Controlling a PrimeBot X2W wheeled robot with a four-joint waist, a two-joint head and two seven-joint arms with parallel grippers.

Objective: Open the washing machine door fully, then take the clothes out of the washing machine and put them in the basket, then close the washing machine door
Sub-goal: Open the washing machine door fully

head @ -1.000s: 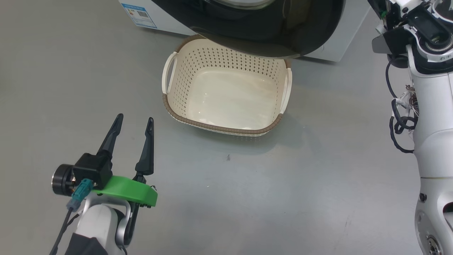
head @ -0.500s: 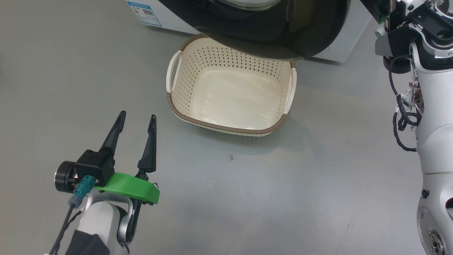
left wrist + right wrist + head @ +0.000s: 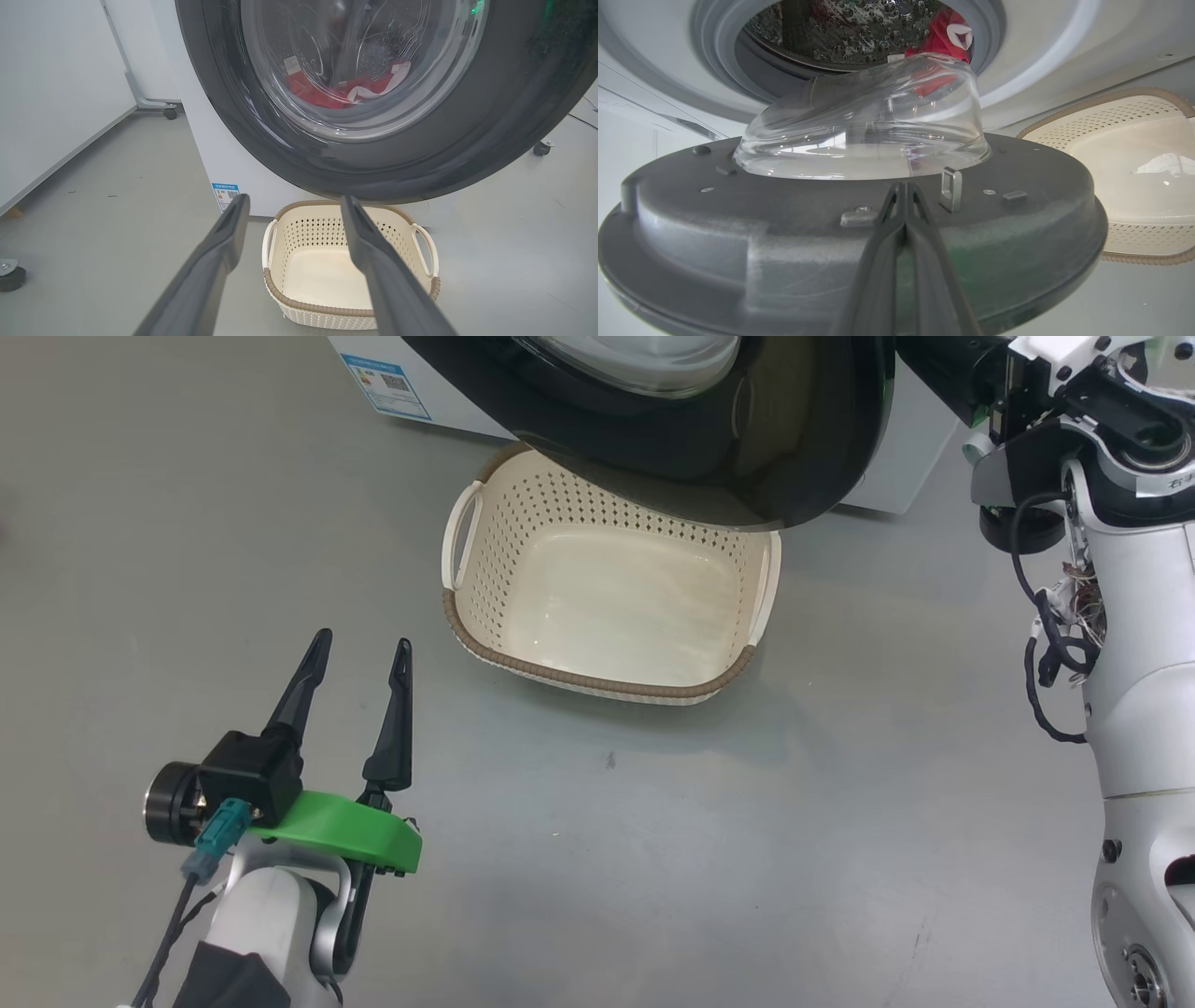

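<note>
Washing machine door (image 3: 747, 457): swung partway out from the machine; its glossy black rim overhangs the far end of the basket in the head view; not fully open
Left gripper (image 3: 361, 641): nearest of all, high over the grey floor (image 3: 653, 859) and well apart from the basket; fingers spread to a moderate gap, holding nothing; in its wrist view they point toward the basket and the door above it
Right gripper (image 3: 904, 191): fingers closed flat together, nothing visible between them; the tips lie against the door's grey inner face, just beside the metal latch hook (image 3: 951, 189)
Basket (image 3: 597, 681): upright on the floor, just in front of the machine; its cream bottom is bare; the brown rim faces the robot, with a handle on each side
Glass bowl (image 3: 864, 126): clear, bulging from the door's inner face toward the drum opening
Washing machine (image 3: 896, 439): white, behind the basket; a small blue label (image 3: 387, 383) low on its front, toward the left
Clothes (image 3: 943, 32): red with white trim, lying inside the steel drum (image 3: 840, 28) behind the grey seal; farthest back; also seen through the door glass in the left wrist view
</note>
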